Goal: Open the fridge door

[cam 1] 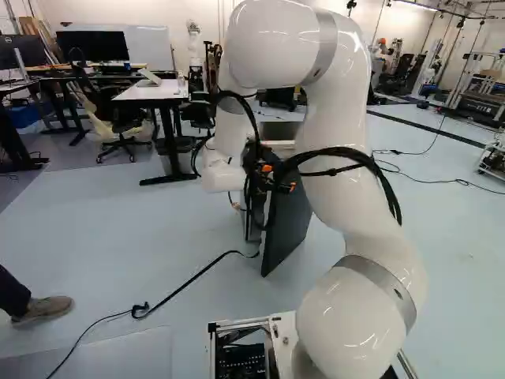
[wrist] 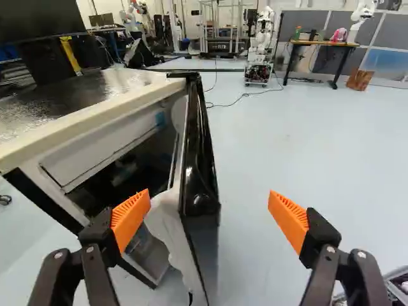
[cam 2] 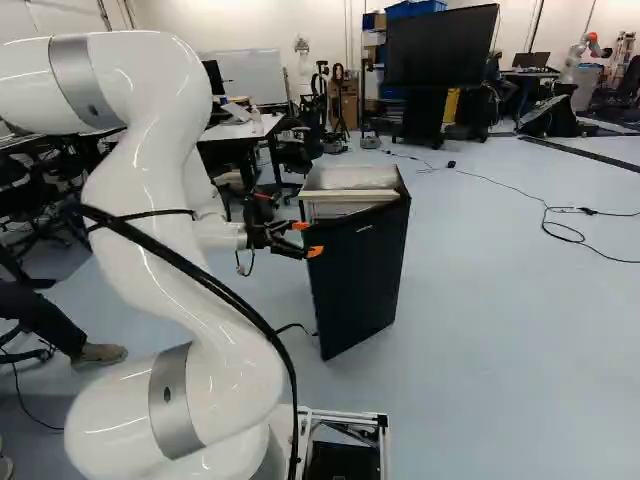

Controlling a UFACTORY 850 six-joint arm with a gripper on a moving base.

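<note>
The fridge door [cam 2: 360, 280] stands partly open on the small fridge [cam 2: 350, 178], and its upright edge lies between the two fingers [cam 2: 314, 251] of the arm [cam 2: 150, 190]. In the wrist view the fingers are spread wide and grasp nothing: one orange pad [wrist: 129, 220] is on the opening side of the door, the other [wrist: 290, 220] is out past the glossy black outer face, and floor [wrist: 268, 153] shows between that second pad and the door. The door's edge is nearer the finger on the opening side than the outer one. Whether that nearer finger touches the pale inner lining [wrist: 169, 220] cannot be told. Behind the lining, the gap between door and cabinet shows part of the dark interior, beneath the pale front rim [wrist: 89, 121] of the fridge's silvery top. In the right base view the fridge stands upright on the floor near the middle, with the fingers at the upper part of the door, on its left side there; in the left base view the arm partly hides both. A black cable [cam 1: 193, 278] runs over the floor from near the foot of the door. Farther back are a large dark screen [cam 2: 440, 47], a desk [cam 1: 150, 91] and another robot [wrist: 260, 48], all well apart from the fridge.
</note>
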